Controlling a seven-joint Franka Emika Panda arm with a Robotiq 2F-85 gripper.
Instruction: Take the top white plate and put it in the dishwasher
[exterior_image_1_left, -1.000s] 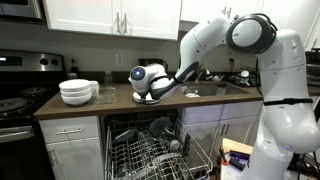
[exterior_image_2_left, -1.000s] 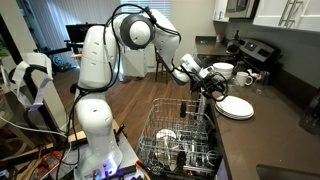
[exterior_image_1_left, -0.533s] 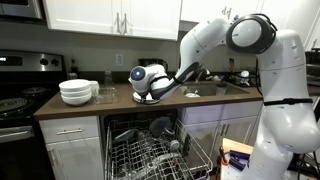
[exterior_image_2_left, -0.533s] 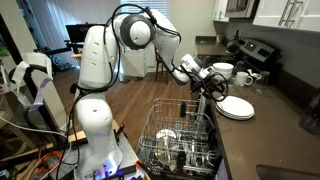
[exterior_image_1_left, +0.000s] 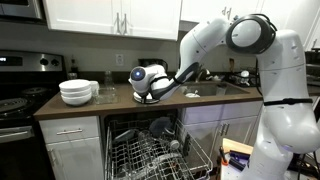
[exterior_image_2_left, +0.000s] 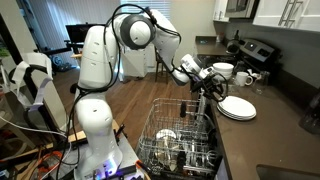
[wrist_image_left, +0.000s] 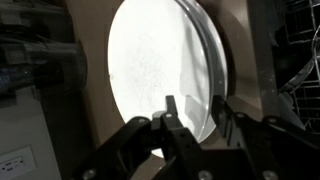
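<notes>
The gripper (wrist_image_left: 197, 112) is reaching down to the counter (exterior_image_1_left: 105, 106), and the top white plate (wrist_image_left: 150, 70) is lying flat right in front of it, on a small pile of plates like it. In the wrist view, one finger (wrist_image_left: 170, 118) is sitting over the plate's face and the other is sitting just outside the rim, so the near edge is running between them. The fingers are not squeezing the plate yet, only closing around it. In an exterior view the dishwasher (exterior_image_1_left: 150, 155) is standing open just below the plate, with its wire rack pulled out. So I am thinking the plate is needing a lift up and away from the pile, then a trip down into the rack.
</notes>
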